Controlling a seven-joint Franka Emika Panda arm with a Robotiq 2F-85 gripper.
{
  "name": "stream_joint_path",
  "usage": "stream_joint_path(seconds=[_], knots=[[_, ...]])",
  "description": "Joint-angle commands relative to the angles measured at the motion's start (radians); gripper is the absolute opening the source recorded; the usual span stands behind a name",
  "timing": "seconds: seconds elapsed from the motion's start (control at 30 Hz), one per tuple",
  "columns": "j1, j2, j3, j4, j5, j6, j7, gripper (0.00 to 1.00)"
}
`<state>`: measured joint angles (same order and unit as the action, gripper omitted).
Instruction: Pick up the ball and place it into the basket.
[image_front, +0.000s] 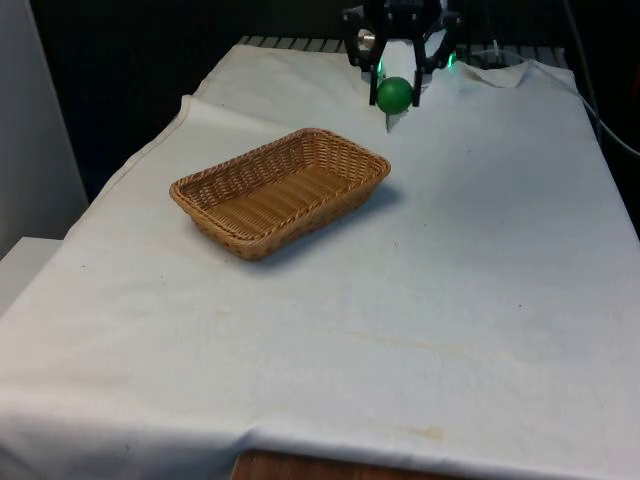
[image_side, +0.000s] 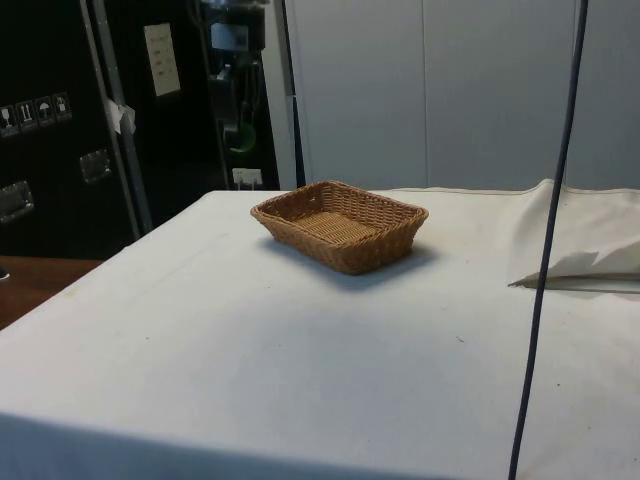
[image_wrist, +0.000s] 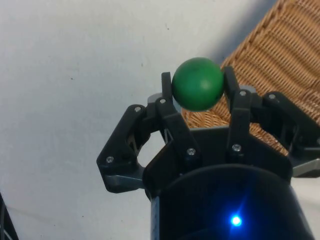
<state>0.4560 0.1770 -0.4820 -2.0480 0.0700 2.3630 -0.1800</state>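
Note:
A green ball (image_front: 395, 94) hangs in the air above the table's middle, with my gripper (image_front: 397, 93) shut on it. The wrist view has the ball (image_wrist: 198, 83) pinched between the two black fingers (image_wrist: 167, 95), and my gripper (image_wrist: 198, 85) is over the white cloth just beside the basket's rim (image_wrist: 270, 55). The brown wicker basket (image_front: 205, 180) sits on the cloth to the front view's left of the ball and farther from the camera. In the side view the basket (image_side: 390, 245) stands mid-table, and the ball (image_side: 243, 139) shows as a green patch up and to the left of it.
White cloth (image_front: 450, 280) covers the whole table, with a raised fold (image_side: 585, 245) at one side. A dark cable (image_side: 548, 250) hangs down in the side view. Open cloth lies around the basket on all sides.

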Motion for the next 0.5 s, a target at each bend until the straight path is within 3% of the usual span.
stream_joint_path(seconds=[0.0, 0.47], knots=[[-0.001, -0.006, -0.006, -0.005, -0.012, -0.001, 0.001, 0.0], [-0.009, -0.011, -0.053, -0.026, -0.002, 0.005, -0.026, 0.0]])
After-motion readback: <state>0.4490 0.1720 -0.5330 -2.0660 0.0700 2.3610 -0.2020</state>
